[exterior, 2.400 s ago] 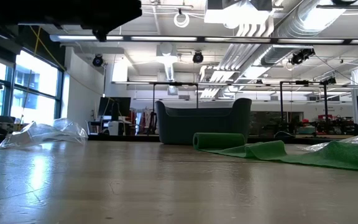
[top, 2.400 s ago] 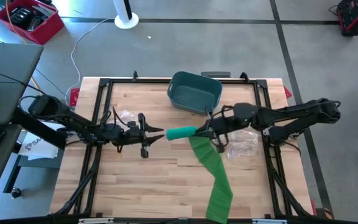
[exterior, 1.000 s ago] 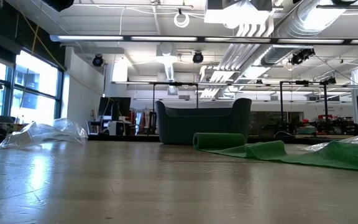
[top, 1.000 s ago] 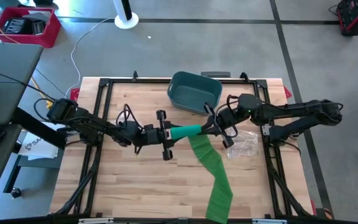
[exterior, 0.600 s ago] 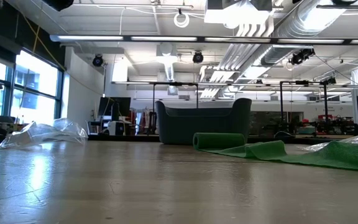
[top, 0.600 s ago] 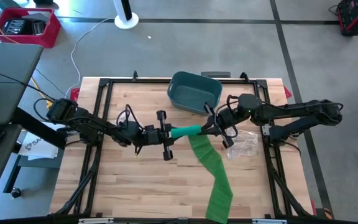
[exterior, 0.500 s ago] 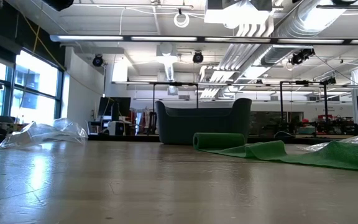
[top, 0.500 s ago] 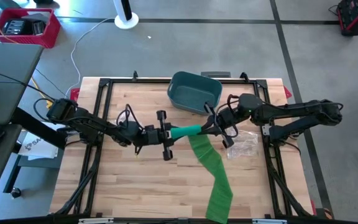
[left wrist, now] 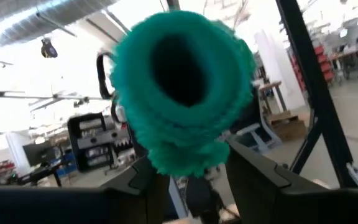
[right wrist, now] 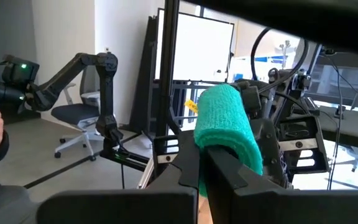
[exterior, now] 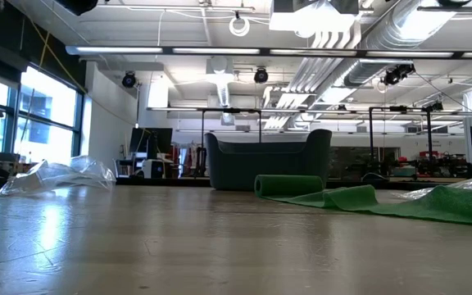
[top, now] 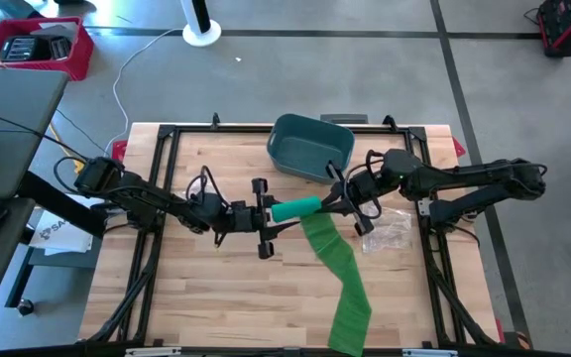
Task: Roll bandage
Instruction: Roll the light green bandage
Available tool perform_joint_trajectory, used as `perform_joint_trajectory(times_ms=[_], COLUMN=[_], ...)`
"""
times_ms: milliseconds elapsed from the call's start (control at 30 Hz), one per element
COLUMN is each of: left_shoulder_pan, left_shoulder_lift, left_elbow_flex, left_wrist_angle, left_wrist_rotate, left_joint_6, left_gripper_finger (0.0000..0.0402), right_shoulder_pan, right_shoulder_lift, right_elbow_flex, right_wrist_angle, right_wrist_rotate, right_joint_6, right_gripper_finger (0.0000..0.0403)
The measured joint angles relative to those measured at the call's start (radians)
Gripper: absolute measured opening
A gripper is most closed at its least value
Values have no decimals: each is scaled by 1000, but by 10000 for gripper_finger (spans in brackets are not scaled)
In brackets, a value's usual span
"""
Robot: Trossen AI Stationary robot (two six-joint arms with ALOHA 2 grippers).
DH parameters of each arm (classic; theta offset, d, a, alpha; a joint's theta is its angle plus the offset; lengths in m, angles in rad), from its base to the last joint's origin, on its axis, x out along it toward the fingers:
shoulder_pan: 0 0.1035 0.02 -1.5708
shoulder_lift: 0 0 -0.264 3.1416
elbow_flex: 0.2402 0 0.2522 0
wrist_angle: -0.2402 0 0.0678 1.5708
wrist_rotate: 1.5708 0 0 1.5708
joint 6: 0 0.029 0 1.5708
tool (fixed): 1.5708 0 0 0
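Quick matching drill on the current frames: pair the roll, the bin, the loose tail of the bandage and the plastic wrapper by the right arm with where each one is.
Things:
1. roll
2. bin
3. bandage tail
4. wrapper

Places:
A. at the table's far edge, middle
B. between the two grippers, above the table
C. on the table, under the right arm
D. running to the table's near edge

Pairs: 1-B, 2-A, 3-D, 4-C

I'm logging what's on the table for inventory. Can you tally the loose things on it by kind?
Green bandage: 1
Teal bin: 1
Clear plastic wrappers: 2
Total: 4
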Motion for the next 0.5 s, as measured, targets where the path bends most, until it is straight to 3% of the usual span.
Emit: perform_joint_trajectory(times_ms=[367,500], left_shoulder_pan=[3,4], left_shoulder_lift=[0,0], left_elbow_flex=[0,0], left_wrist_angle=[25,31], left_wrist_rotate=[25,-16], left_joint_6=[-16,-16], left_gripper_finger=[147,147], right_shoulder_pan=[0,0], right_shoulder_lift=[0,0], right_elbow_flex=[0,0], right_wrist_angle=[-1,-4], right_wrist_rotate=[-1,0], right_joint_6=[0,0], right_gripper_finger=[0,0])
